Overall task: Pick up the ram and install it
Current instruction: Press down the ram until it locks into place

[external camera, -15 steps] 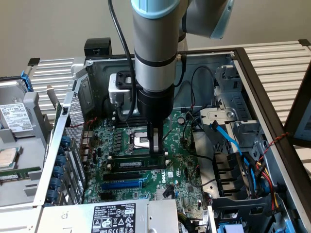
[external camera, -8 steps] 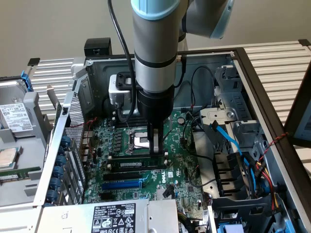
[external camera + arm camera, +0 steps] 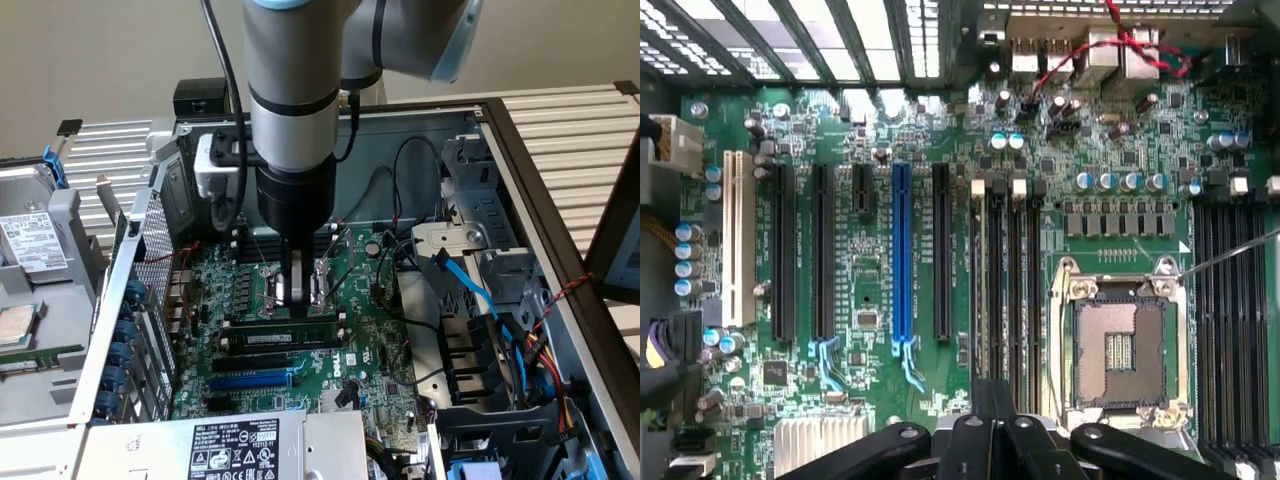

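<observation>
Down inside the open computer case (image 3: 520, 180), the gripper (image 3: 300, 300) is fully closed, its tips pressing on the ram (image 3: 290, 338), which lies seated in a slot on the motherboard (image 3: 370, 350) beside the processor socket (image 3: 1120, 345).

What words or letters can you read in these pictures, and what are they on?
"DELL": white letters on the motherboard, near the slots, in the exterior view.
Black label on the power supply: print too small to read.
White sticker on the drive at the exterior view's left: too blurred to read.
Label on the ram: unreadable.
</observation>
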`<action>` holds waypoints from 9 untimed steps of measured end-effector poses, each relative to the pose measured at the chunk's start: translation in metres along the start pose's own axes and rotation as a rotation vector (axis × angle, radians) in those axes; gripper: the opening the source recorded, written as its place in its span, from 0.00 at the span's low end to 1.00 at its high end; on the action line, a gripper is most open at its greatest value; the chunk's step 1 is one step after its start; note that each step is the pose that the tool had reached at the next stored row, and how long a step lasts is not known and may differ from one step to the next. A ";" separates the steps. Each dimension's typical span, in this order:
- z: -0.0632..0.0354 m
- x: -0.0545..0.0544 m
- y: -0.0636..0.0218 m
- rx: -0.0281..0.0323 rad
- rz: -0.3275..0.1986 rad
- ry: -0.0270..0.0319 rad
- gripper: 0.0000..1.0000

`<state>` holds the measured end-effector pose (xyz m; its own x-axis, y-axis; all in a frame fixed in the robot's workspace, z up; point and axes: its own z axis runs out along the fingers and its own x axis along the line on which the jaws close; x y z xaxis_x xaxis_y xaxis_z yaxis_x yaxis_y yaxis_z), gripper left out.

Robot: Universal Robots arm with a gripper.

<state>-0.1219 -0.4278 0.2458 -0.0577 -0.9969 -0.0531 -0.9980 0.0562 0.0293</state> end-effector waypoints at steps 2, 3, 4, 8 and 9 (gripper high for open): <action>0.0005 0.001 0.0090 -0.0005 0.000 -0.0001 0.11; 0.0008 0.001 0.0131 -0.0010 0.000 0.0000 0.11; 0.0010 0.001 0.0175 -0.0019 0.000 0.0001 0.11; 0.0032 0.002 0.0310 -0.0086 0.000 0.0003 0.11; 0.0039 0.002 0.0322 -0.0127 0.001 0.0005 0.11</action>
<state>-0.1542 -0.4278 0.2427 -0.0585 -0.9969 -0.0525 -0.9975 0.0563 0.0421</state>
